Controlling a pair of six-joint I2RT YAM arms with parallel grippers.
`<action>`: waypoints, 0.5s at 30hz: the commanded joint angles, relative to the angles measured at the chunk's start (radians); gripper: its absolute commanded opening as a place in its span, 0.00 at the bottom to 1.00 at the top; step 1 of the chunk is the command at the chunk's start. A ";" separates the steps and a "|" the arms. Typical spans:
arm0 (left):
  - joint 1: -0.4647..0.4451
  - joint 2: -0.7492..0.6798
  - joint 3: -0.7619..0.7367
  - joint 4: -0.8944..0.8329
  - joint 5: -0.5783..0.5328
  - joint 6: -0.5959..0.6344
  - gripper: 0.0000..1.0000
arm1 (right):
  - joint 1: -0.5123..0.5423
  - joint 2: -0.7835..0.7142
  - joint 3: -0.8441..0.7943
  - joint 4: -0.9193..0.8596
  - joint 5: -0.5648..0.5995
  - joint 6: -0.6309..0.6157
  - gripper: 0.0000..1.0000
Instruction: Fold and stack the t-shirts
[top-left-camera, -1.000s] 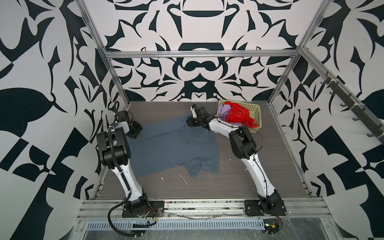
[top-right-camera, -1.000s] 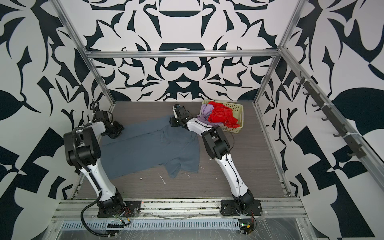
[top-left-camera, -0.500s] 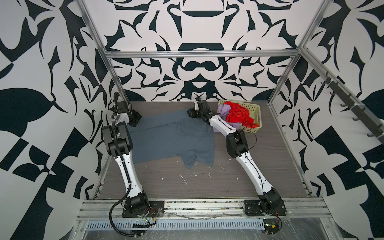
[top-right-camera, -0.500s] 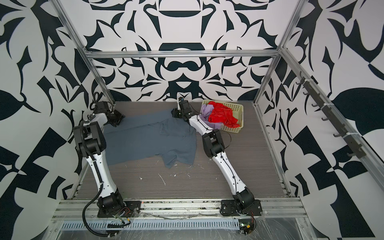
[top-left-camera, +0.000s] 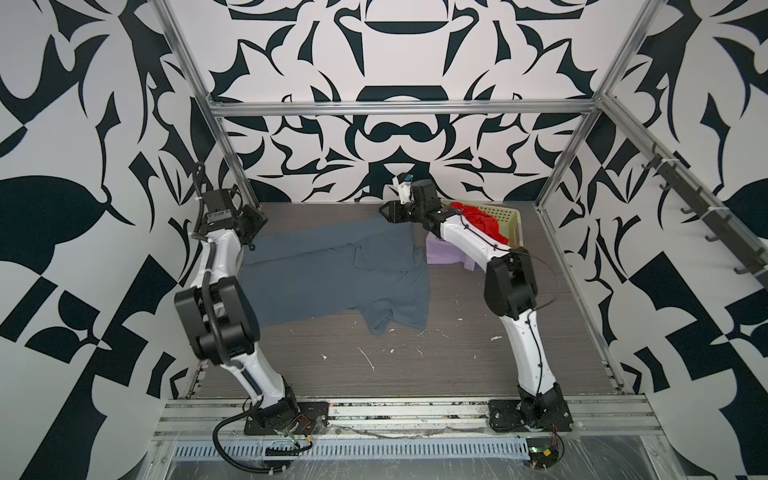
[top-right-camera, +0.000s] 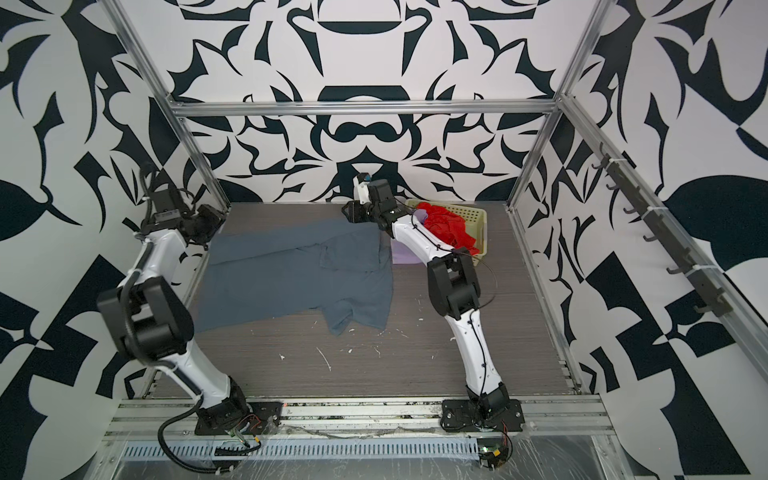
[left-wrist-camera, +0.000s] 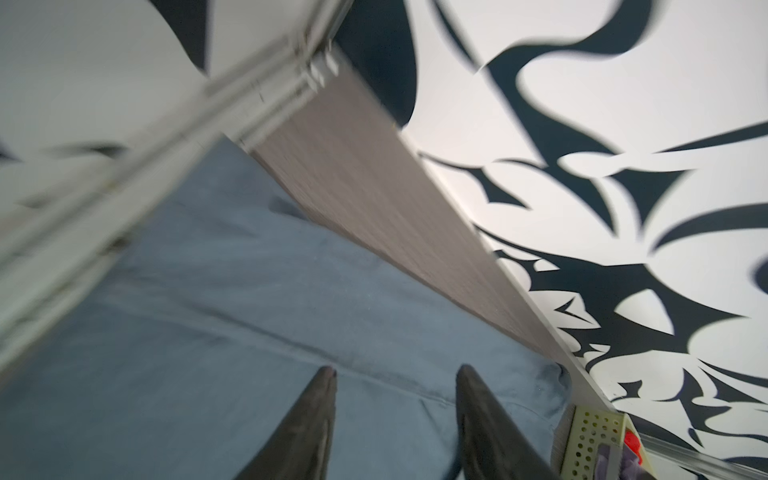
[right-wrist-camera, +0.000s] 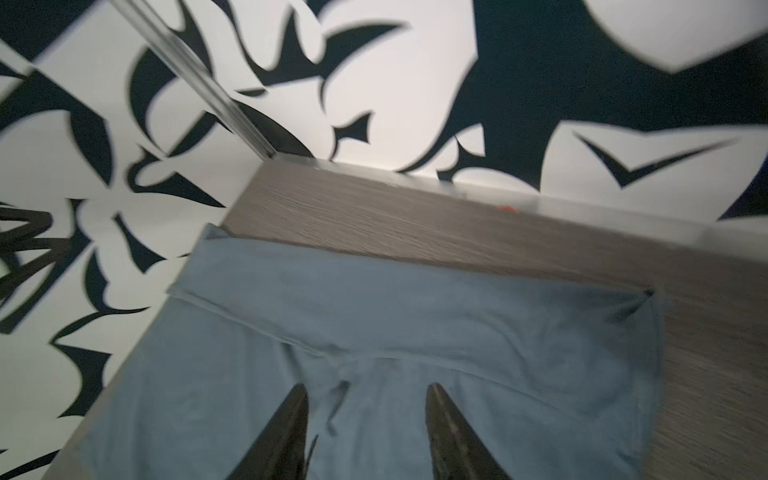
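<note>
A large slate blue-grey t-shirt (top-left-camera: 332, 274) (top-right-camera: 291, 278) lies spread on the table, one sleeve folded under at its near edge. My left gripper (top-left-camera: 254, 219) (top-right-camera: 212, 220) hovers at the shirt's far left corner. The left wrist view shows this gripper (left-wrist-camera: 397, 370) open over the cloth (left-wrist-camera: 249, 311). At the shirt's far right corner is my right gripper (top-left-camera: 386, 212) (top-right-camera: 347, 212). In the right wrist view it (right-wrist-camera: 368, 386) is open above the fabric (right-wrist-camera: 415, 324), with nothing between its fingers. A red t-shirt (top-left-camera: 478, 218) (top-right-camera: 446, 228) fills the basket. A lilac t-shirt (top-left-camera: 446, 253) (top-right-camera: 403, 254) spills from it onto the table.
The cream perforated basket (top-left-camera: 509, 216) (top-right-camera: 473, 216) (left-wrist-camera: 594, 432) stands at the back right. The patterned back wall and metal frame posts (top-left-camera: 232, 149) are close behind both grippers. Small white scraps (top-left-camera: 365, 357) litter the bare table in front of the shirt.
Both arms drew the blue-grey shirt's far edge toward the back wall, stretching it flatter. Both sets of jaws have since widened and the cloth now lies free beneath them.
</note>
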 joint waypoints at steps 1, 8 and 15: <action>0.040 -0.085 -0.175 -0.148 -0.104 0.022 0.52 | 0.046 -0.165 -0.155 -0.001 0.085 -0.020 0.51; 0.060 -0.339 -0.446 -0.099 -0.078 -0.074 0.53 | 0.053 -0.193 -0.334 0.114 0.183 0.161 0.52; 0.060 -0.474 -0.557 -0.194 -0.201 -0.071 0.68 | 0.057 -0.166 -0.427 0.116 0.256 0.284 0.49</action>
